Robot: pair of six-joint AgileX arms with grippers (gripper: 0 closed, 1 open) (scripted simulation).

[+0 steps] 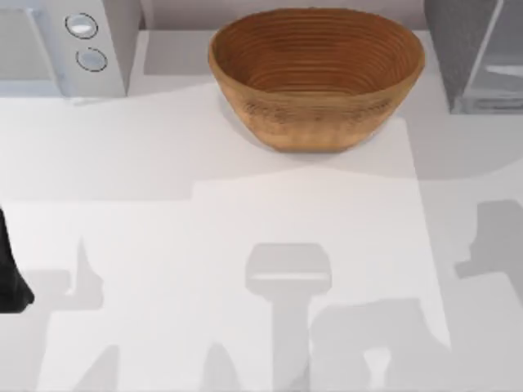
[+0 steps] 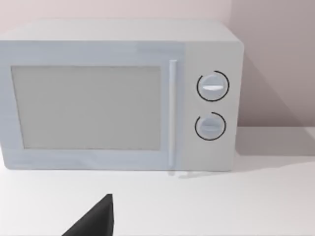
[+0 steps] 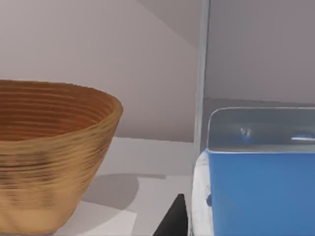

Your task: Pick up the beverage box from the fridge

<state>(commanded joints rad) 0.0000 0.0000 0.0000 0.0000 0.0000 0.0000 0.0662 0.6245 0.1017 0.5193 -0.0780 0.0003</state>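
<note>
Right, starting at the left of the table (image 1: 245, 245): a dark piece of my left arm (image 1: 10, 278) pokes in at the left edge, low down and well away from everything else. In the left wrist view one dark tip of the left gripper (image 2: 96, 221) hangs over the bare white top; whether it is spread or closed, I cannot tell. Straight ahead of it stands one light grey microwave (image 2: 118, 96) in the far left corner. Its door is closed and its two round knobs (image 2: 212, 86) sit one above the other beside the door handle. Moving to the middle, there is one brown ribbed bowl (image 1: 317, 77) at the back of the table, upright, apart from the microwave on one side and the fridge on the other. Over on the far right stands one fridge (image 1: 474, 53), dark grey and speckled, with its paler glassy panel facing the front. In the right wrist view comes one beverage box (image 3: 261, 191), bright blue and upright, just beside the fridge's pale vertical edge, with a glassy rim across its top. One dark tip of the right gripper (image 3: 173, 221) sits low, just beside the box, between it and the bowl; contact I cannot tell, nor whether that gripper is spread or closed.
</note>
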